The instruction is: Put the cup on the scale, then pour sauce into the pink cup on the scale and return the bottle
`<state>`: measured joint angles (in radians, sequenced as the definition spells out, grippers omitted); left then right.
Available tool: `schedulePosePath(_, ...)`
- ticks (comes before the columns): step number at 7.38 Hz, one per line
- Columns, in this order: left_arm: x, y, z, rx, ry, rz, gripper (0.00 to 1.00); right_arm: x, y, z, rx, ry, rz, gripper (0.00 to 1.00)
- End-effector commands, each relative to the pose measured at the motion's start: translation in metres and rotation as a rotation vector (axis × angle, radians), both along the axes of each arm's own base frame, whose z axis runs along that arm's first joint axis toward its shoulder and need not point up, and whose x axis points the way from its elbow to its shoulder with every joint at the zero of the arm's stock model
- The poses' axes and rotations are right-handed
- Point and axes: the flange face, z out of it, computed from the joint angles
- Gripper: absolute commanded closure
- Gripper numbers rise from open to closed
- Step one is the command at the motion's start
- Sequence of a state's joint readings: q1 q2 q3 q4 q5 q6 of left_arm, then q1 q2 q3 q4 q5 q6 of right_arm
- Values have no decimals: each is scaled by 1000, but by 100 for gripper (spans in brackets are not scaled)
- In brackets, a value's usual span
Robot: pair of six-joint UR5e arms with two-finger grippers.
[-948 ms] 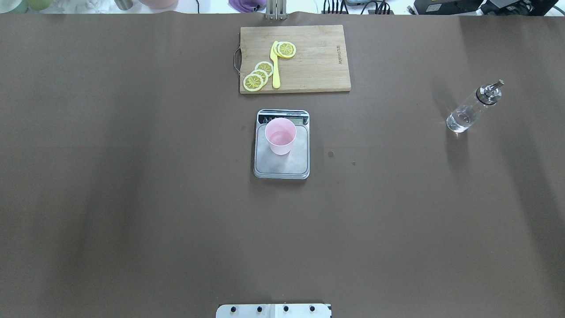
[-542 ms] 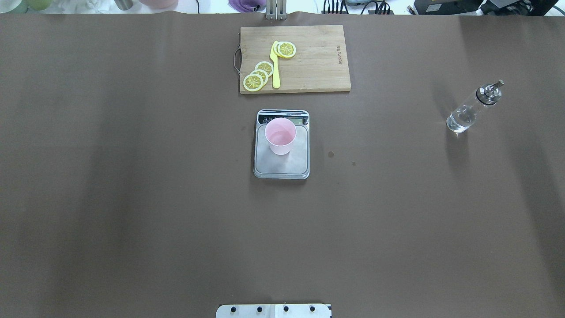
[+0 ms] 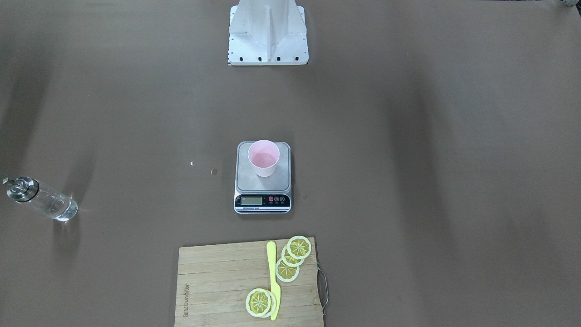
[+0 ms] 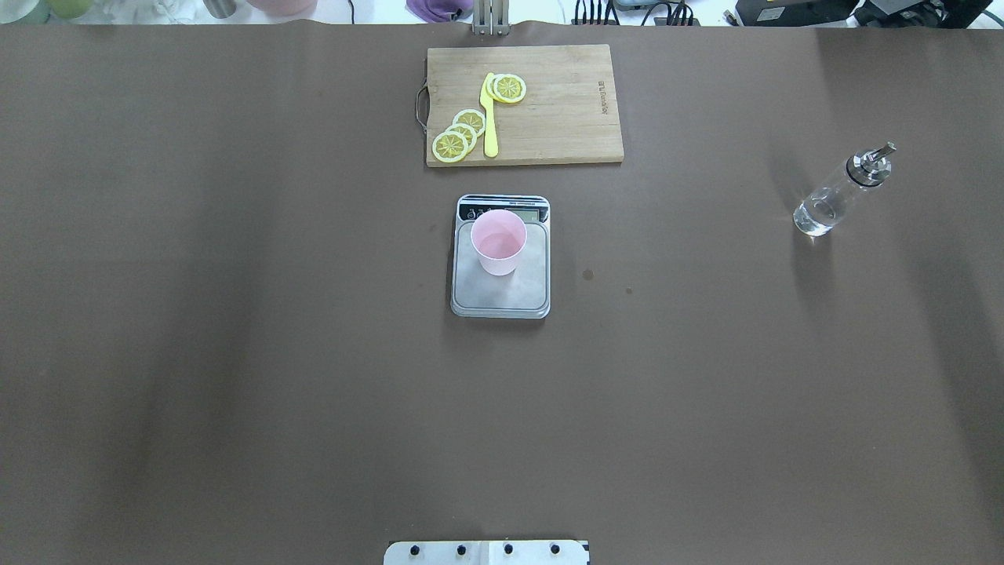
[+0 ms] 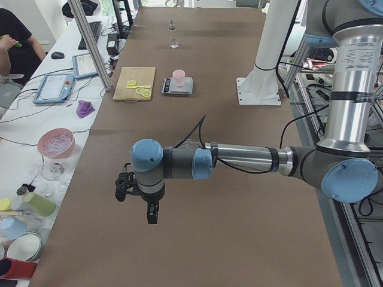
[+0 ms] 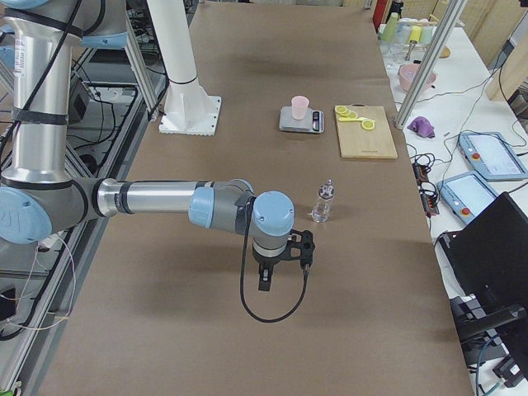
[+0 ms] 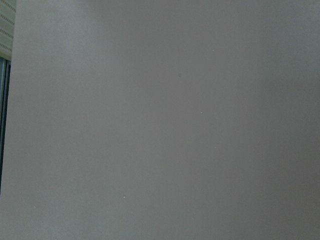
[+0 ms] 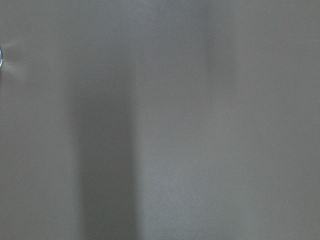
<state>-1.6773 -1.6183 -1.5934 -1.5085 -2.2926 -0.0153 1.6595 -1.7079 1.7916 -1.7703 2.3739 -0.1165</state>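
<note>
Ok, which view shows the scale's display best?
Exterior front-facing: the scale turns its display to it, unblocked. Overhead: the cup overlaps the front strip. Side views show it tiny; wrist views show only table.

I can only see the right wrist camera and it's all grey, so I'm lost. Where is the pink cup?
Observer: The cup stands upright on the scale.
Operator: And the bottle?
Observer: The bottle stands alone on the table, far off to the scale's side, on the robot's right.
Operator: Is my gripper near it?
Observer: The right gripper hangs above the table, apart from the bottle, toward the table's right end.
</note>
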Motion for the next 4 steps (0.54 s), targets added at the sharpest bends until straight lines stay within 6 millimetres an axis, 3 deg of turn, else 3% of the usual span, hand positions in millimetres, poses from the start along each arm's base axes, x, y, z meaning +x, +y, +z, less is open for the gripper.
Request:
schedulePosePath(1,2,4,3,-18,3,-12,2,1,-18,-12,25,19,17,0)
schedulePosePath(4,2,4,6,-23,3,-10,2,-3,-29,-6,61,22,27,0)
